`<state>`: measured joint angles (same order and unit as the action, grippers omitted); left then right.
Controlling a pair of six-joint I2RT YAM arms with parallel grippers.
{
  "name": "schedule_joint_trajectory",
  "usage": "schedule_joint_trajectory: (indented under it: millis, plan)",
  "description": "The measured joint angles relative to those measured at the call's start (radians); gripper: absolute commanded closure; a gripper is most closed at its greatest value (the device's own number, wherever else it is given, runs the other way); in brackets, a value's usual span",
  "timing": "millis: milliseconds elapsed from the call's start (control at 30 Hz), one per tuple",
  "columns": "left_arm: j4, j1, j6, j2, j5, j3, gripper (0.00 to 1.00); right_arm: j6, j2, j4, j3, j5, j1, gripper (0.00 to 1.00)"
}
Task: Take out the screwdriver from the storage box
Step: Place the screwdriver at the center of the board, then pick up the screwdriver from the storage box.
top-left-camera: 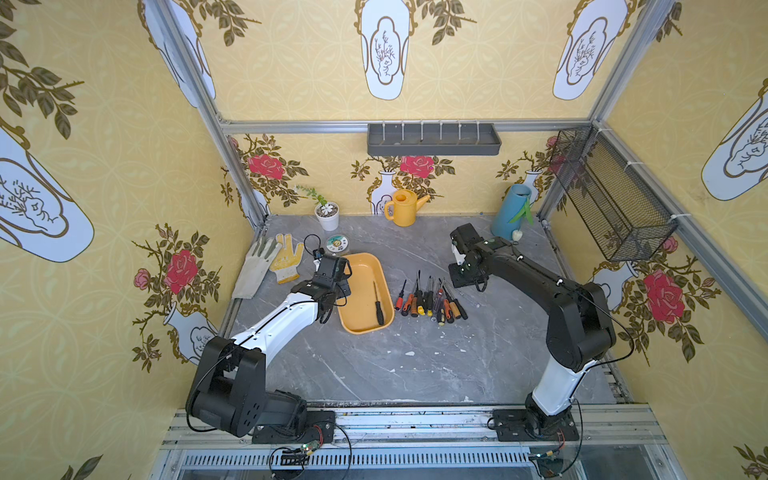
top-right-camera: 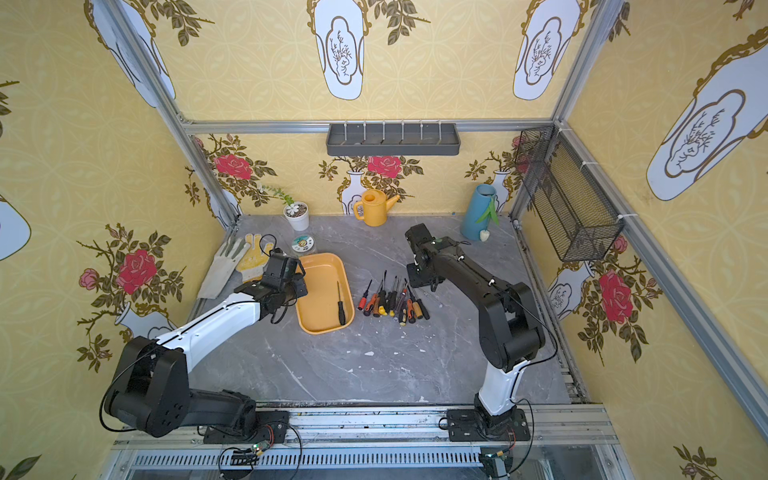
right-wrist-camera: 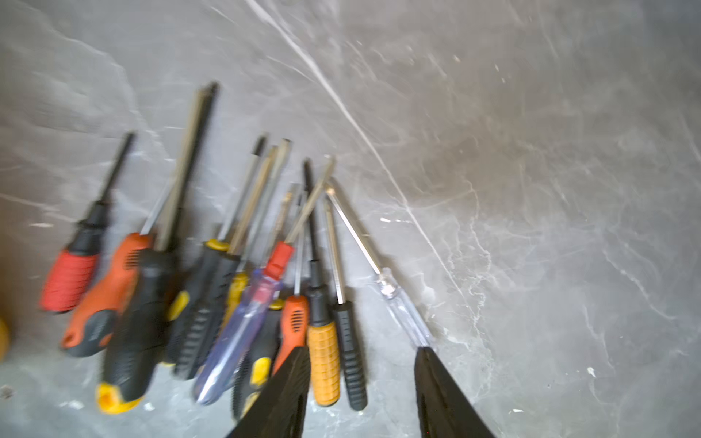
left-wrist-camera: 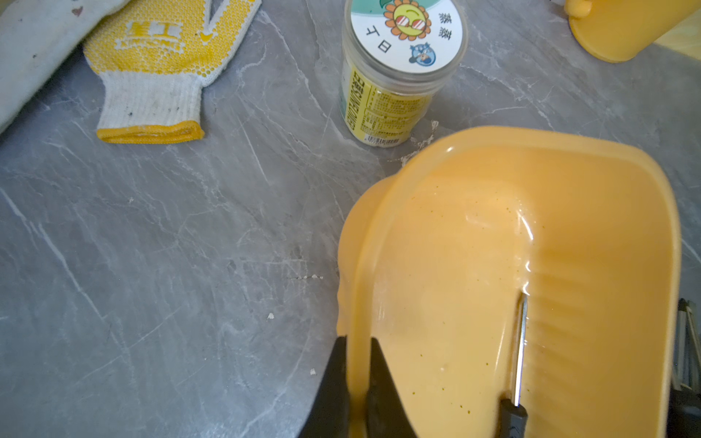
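Note:
The storage box (top-left-camera: 360, 266) (top-right-camera: 320, 274) is a shallow yellow-orange tub on the grey table. One black-handled screwdriver (top-left-camera: 378, 305) (top-right-camera: 340, 305) (left-wrist-camera: 519, 341) lies inside along its right wall. My left gripper (top-left-camera: 341, 291) (top-right-camera: 301, 289) (left-wrist-camera: 356, 341) is shut on the box's left rim (left-wrist-camera: 360, 265), one finger outside and one inside. My right gripper (top-left-camera: 467, 280) (top-right-camera: 419, 276) (right-wrist-camera: 362, 350) hangs open, holding nothing, over the right end of a row of several screwdrivers (top-left-camera: 430, 297) (top-right-camera: 392, 297) (right-wrist-camera: 212, 288) lying on the table right of the box.
Two gloves (top-left-camera: 286, 257) (left-wrist-camera: 151, 76) lie left of the box and a labelled jar (top-left-camera: 337, 244) (left-wrist-camera: 398, 68) behind it. A plant pot (top-left-camera: 328, 214), a yellow watering can (top-left-camera: 404, 206) and a blue vase (top-left-camera: 510, 212) stand along the back wall. A grey tray (top-left-camera: 432, 139) and a mesh basket (top-left-camera: 611, 195) hang on the walls.

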<state>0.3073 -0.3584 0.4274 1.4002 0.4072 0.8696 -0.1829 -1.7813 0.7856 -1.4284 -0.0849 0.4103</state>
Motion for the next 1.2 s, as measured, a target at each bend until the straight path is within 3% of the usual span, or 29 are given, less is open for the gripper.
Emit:
schedule_joint_trajectory:
  millis: [667, 1200]
  plan:
    - [-0.004, 0.000, 0.008, -0.017, -0.002, -0.014, 1.00, -0.076, -0.061, -0.133, -0.136, 0.237, 0.280, 0.46]
    - [-0.008, 0.000, 0.015, -0.014, -0.004, -0.016, 1.00, -0.158, -0.217, -0.201, -0.198, 0.306, 0.422, 0.47]
